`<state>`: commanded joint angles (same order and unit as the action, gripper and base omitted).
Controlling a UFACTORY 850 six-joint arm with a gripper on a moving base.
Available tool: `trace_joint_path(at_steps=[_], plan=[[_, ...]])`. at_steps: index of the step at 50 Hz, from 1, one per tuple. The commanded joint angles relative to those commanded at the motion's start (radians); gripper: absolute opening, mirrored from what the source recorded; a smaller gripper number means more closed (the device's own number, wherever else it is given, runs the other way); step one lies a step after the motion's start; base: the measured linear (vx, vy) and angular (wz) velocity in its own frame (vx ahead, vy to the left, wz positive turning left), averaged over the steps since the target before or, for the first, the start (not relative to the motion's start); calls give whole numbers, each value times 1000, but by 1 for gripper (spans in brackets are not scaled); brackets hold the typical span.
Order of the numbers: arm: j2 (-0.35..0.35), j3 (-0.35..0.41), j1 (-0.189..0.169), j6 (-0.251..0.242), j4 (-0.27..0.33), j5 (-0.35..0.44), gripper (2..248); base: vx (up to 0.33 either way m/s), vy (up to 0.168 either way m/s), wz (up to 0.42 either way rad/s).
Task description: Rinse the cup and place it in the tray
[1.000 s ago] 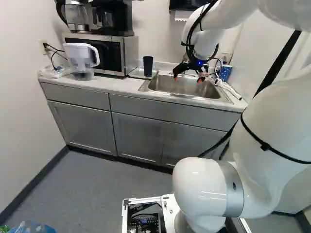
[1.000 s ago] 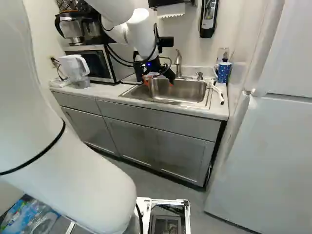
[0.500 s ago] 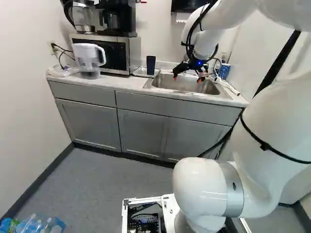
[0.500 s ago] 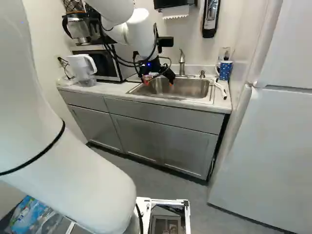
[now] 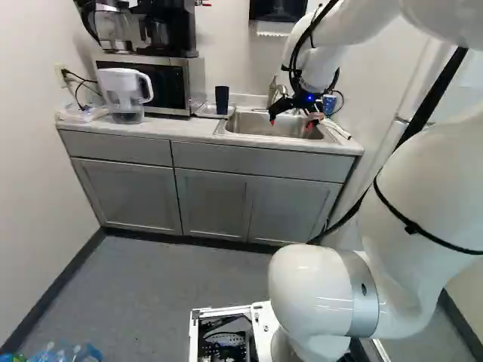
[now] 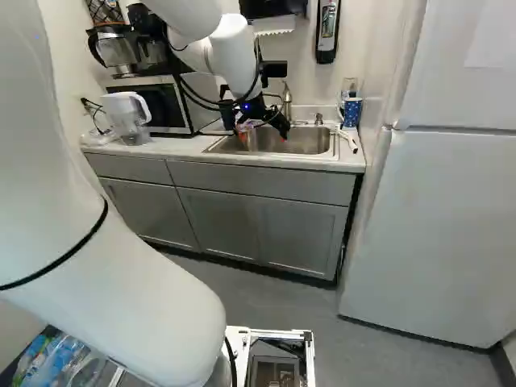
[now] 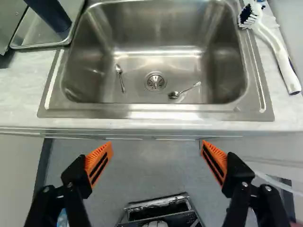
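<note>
Evidently, the tray [image 7: 33, 39] sits right beside the sink [image 7: 156, 33] so that a rinsed cup can drain there without being carried far, and the dark cup [image 7: 51, 15], which I take to be the one meant, is already standing in it. The gripper [image 7: 156, 145] is spread wide, with nothing between its orange pads [image 7: 98, 161], and hangs over the floor just in front of the counter's edge, well apart from the cup; that fits a placing that is done, with the arm kept clear of the tap [image 6: 287, 100] and the basin, though whether the cup has been rinsed cannot be told. The brush [image 7: 275, 47] lies across the sink from the tray, presumably to be handy for scrubbing, while two spoons [image 7: 120, 78] rest in the basin, one on each side of the drain [image 7: 155, 82]. As for its looks, the cup is tall, plain and a deep navy, almost black, smooth-sided and seemingly narrower towards the end that meets the tray, so it probably stands mouth up; its inside is hidden, and I cannot make out any drops on it.
</note>
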<state>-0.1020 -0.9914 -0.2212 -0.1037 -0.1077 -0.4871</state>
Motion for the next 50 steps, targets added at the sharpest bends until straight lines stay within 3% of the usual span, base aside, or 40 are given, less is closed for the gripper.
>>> trace_joint_path(at_steps=[38,50], plan=[[0,0,0,0,0,0,247,-100,37,-223],[0,0,0,0,0,0,247,-43,24,-42]])
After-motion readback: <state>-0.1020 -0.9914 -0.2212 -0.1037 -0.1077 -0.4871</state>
